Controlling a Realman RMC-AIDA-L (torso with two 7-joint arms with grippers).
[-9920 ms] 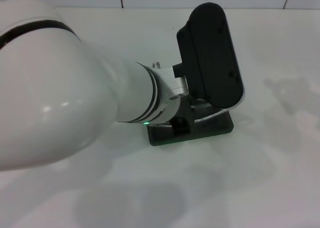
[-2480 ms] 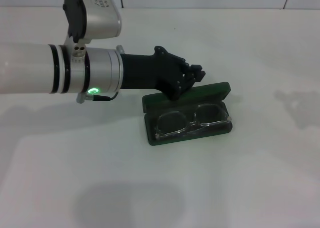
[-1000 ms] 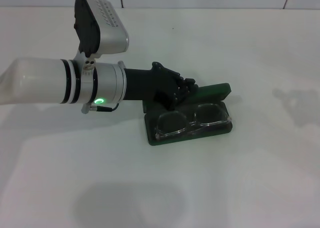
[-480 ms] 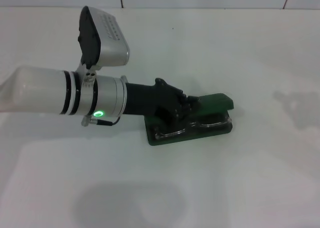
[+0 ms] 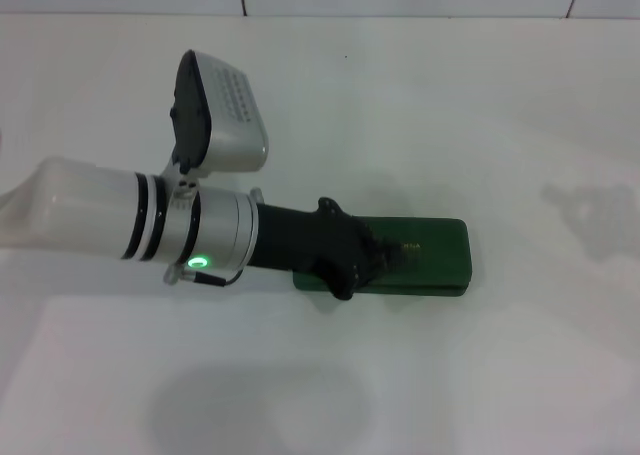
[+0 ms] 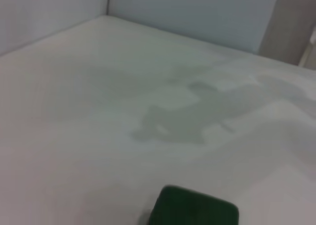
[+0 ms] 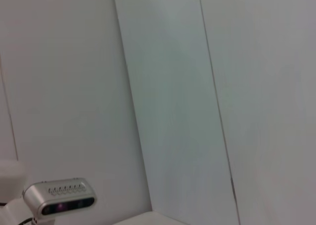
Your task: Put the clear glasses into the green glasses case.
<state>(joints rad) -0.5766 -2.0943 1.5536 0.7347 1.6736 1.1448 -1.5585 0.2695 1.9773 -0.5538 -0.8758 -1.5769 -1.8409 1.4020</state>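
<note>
The left gripper (image 5: 378, 263) rests on the near-left part of the lid of the green glasses case (image 5: 428, 258). Its dark fingers bunch together against the lid, and they are nearly closed. The case lies shut and flat on the white table (image 5: 520, 125), stretching away from the gripper to the right, its left end hidden under it. The clear glasses cannot be seen. The left wrist view shows only one green corner. The right gripper is out of view.

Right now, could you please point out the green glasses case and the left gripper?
green glasses case (image 5: 430, 260), head view, on the closed lid's top.
green glasses case (image 6: 193, 207), left wrist view, on its near end.
left gripper (image 5: 375, 265), head view, between the fingertips on the lid.
</note>
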